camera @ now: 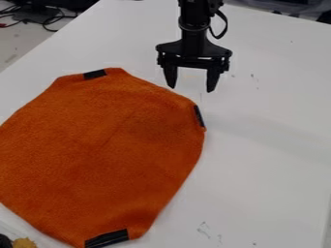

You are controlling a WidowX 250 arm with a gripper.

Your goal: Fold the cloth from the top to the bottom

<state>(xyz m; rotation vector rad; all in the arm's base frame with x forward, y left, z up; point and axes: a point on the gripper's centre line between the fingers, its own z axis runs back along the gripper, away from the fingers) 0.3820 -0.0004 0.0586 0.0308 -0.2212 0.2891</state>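
gripper (pixel 191 88): open, empty, just off the far-right edge of the cloth (pixel 103 150), likely for a coming pinch | cloth: spread flat on bench (pixel 265 169), presumably for folding | black strips (pixel 95 74): perhaps grasp marks | cloth's left side cut off; gripper height unclear

A lab or workshop is suggested by the black jointed robot arm (pixel 194 29) mounted over a plain white tabletop (pixel 271 160) and by loose black cables (pixel 48 22) beyond.
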